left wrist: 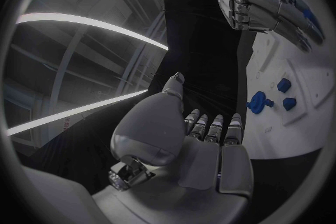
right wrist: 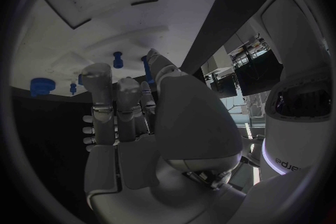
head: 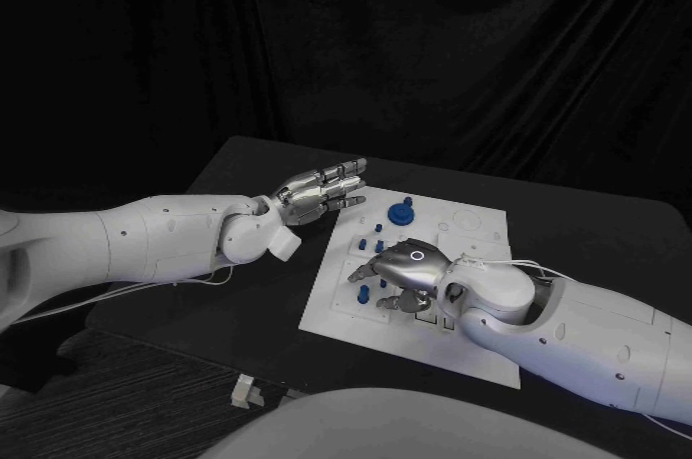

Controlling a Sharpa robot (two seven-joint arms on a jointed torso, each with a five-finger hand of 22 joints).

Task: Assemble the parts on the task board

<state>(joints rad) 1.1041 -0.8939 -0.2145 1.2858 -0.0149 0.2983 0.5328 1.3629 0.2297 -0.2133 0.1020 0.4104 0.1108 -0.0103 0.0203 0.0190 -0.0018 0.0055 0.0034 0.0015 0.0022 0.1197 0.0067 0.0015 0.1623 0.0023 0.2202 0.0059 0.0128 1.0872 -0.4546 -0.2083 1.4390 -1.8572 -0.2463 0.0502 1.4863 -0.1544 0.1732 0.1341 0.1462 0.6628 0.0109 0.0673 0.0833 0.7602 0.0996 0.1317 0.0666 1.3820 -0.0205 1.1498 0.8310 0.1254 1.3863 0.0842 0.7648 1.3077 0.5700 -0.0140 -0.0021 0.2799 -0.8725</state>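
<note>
Right hand (head: 408,269) palm-down over the near-left part of the task board (head: 476,241), fingers (head: 361,275) part open, hovering above the small blue parts (head: 378,247); whether they pinch a part can't be told, contact hidden under the palm. Left hand (head: 320,191) hovering off the board's far-left corner, above the black table (head: 577,214), fingers (left wrist: 213,126) straight and together, released, nothing held. Larger round blue part (head: 401,215) standing on the board's far-left area, just beside the left fingertips, not touched. Board flat in the table's middle.
</note>
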